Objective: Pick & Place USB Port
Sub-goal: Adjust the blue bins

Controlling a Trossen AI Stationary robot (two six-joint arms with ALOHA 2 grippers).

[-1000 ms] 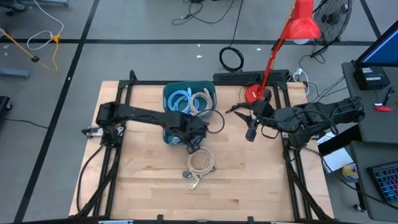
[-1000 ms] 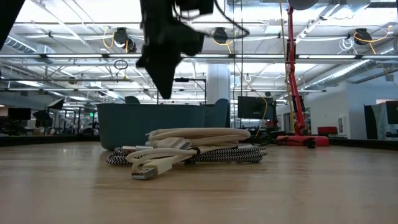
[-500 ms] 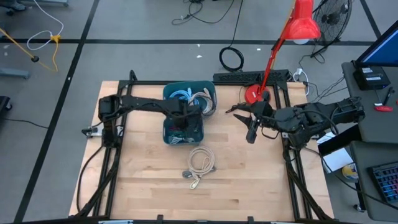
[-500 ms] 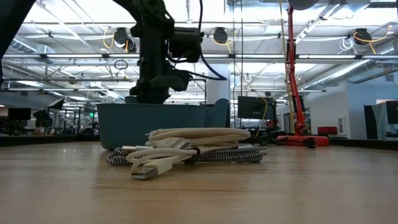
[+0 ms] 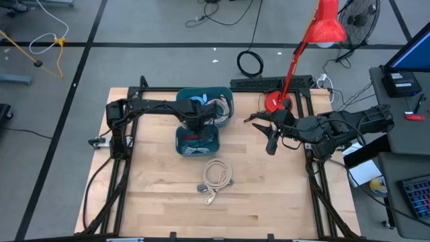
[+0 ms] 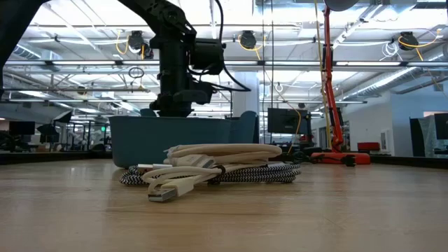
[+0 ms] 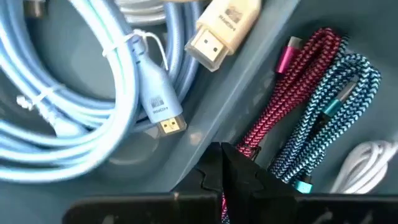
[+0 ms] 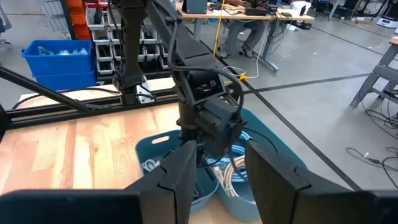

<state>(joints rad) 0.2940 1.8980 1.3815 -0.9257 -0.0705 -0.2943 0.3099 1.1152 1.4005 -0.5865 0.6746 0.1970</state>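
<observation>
A teal bin [image 5: 225, 93] with two compartments stands at the table's far middle. Its far compartment holds light-blue cables [image 7: 81, 118] and a beige one [image 7: 217, 31]; the near one holds red [image 7: 292, 93], teal [image 7: 336, 106] and white braided cables. A beige and zebra-striped USB cable bundle [image 5: 216, 176] lies on the wood just near of the bin, with a plug [image 6: 164, 194] on the table. My left gripper [image 7: 219, 163], shut, is down in the bin [image 6: 140, 140] at the divider. My right gripper [image 5: 269, 144] waits open above the table's right side. My left gripper points down into the bin, and its shut fingertips stand at the divider wall [image 7: 205, 124] right beside the red braided cable. The fingers hide the spot beneath them, so I cannot tell whether they touch the cable or the wall.
A red lamp [image 5: 316, 33] stands with its base [image 5: 274, 102] at the far right corner, next to a black power strip [image 5: 269, 83]. Black frame rails [image 5: 124, 168] run along the left and right edges. Bare wood lies near of the cable bundle.
My left gripper has moved from above the bin's near edge toward the table's far edge and has come down into the bin, behind its wall in the low view. The cable bundle on the table has stayed in place.
</observation>
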